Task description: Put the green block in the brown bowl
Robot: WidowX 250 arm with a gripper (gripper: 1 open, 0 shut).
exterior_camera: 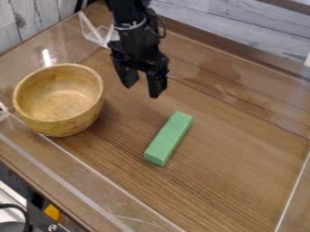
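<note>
Camera view, single arm over a wood-grain table (230, 100).

Item 1, green block (169, 139): lay flat on the table, right of centre, untouched. Long axis ran from about one o'clock at its far end to seven o'clock at its near end. Nothing rested on or against it.

Item 2, gripper (141, 83): pointed straight down, fingers spread wide, nothing between them and nothing touched. It hung above the table surface, up and to the left of the block.

Relation of note: block lay at roughly five o'clock from the gripper, near but clearly apart. Judged: the coming move called for a short travel toward five o'clock and a descent, with the fingers set across the block's narrow width rather than along its length.

Item 3, brown bowl (34, 83): stood upright and empty at about nine o'clock from the gripper, well apart from the block, at ten o'clock from it.
</note>
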